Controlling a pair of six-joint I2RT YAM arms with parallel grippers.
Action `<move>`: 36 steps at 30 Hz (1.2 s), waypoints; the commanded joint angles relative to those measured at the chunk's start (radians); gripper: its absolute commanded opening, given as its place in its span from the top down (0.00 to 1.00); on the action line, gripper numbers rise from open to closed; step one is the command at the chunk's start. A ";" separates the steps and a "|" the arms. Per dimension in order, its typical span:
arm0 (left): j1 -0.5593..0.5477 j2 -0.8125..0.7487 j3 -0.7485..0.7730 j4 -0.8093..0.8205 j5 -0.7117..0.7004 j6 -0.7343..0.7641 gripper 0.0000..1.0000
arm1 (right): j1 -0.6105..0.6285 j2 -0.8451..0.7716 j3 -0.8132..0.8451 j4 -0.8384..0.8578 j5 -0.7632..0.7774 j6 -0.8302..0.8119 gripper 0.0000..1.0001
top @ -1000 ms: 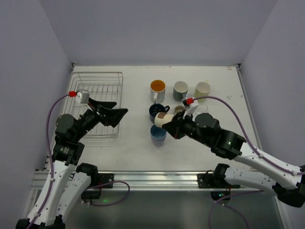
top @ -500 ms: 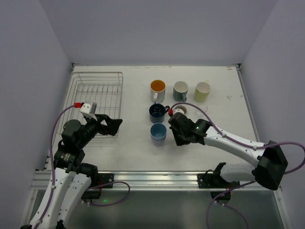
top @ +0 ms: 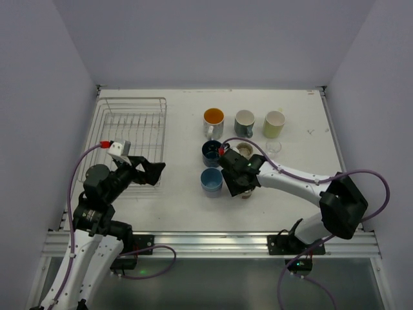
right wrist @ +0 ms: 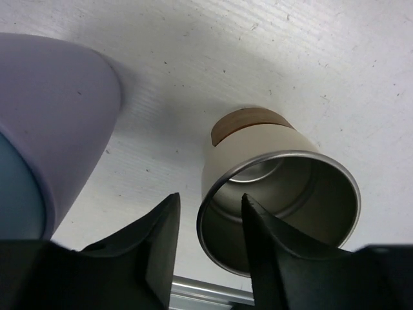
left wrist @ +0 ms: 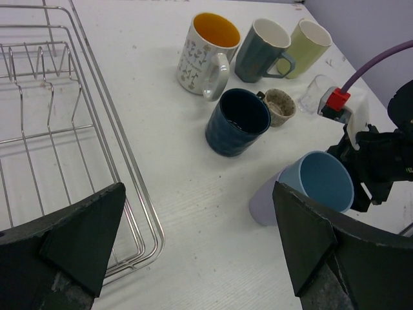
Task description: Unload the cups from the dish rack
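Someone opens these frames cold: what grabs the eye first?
The dish rack on the left holds nothing, while the cups stand grouped mid-table, the orange-inside mug brightest among them. The right gripper is low beside the blue-lined cup, its fingers straddling the near wall of a steel-lined beige cup.

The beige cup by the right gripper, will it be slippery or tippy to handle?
The beige cup is probably rigid; its lining looks metallic. Its smooth rim, straddled by the right gripper, may slip. The narrower-looking base suggests easy tipping.
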 commanded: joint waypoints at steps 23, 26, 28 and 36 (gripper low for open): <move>-0.001 0.057 0.165 0.048 0.054 -0.029 0.00 | -0.001 -0.728 0.089 0.050 0.173 -0.028 0.12; -0.001 0.063 0.271 0.030 0.034 -0.017 0.00 | -0.001 -0.905 0.028 0.204 0.205 -0.051 0.01; -0.001 0.060 0.335 0.015 -0.017 -0.005 0.00 | -0.001 -1.068 -0.018 0.274 0.231 -0.049 0.01; -0.001 0.009 0.299 -0.012 -0.116 0.026 0.00 | -0.001 -1.226 -0.111 0.292 0.290 -0.045 0.01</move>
